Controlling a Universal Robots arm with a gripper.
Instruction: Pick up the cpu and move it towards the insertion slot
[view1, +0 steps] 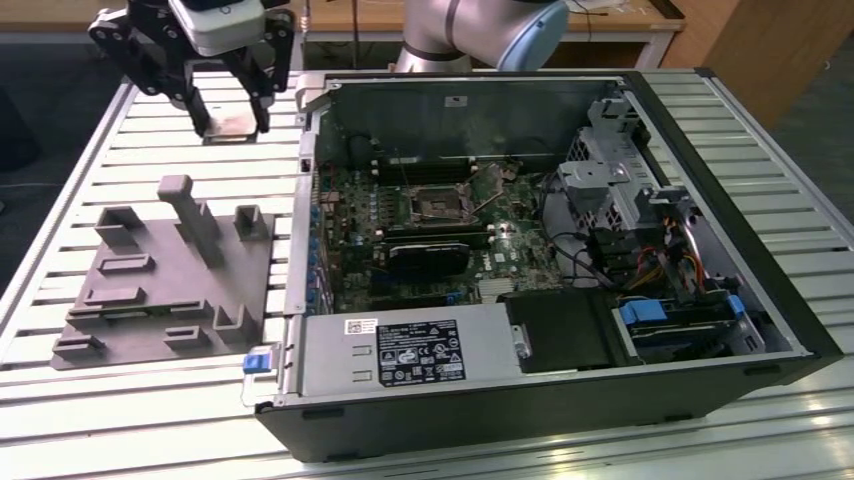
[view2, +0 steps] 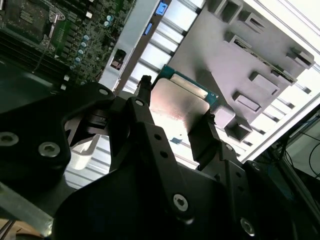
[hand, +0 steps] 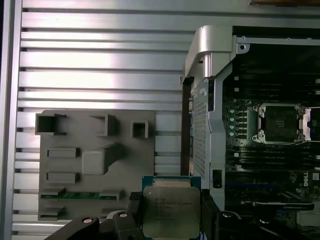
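Note:
My gripper (view1: 234, 127) hangs above the slatted table at the exterior view's far left, shut on the cpu (view1: 230, 129), a flat square chip with a silvery top. In both wrist views the cpu (hand: 171, 210) (view2: 182, 102) sits clamped between the two black fingers (hand: 135, 202), held by its opposite edges. The insertion slot (view1: 437, 202), a dark square socket in a silver frame, lies on the green motherboard inside the open computer case. It also appears in the first wrist view as the insertion slot (hand: 280, 122). The gripper is outside the case, to the exterior view's left of its wall.
A grey plastic fixture (view1: 160, 290) with upright blocks and recesses lies on the table below the gripper. The open computer case (view1: 787, 330) has a raised metal wall (view1: 310, 100) between the gripper and the motherboard. A long black card (view1: 427, 255) and a power supply (view1: 400, 350) sit near the socket.

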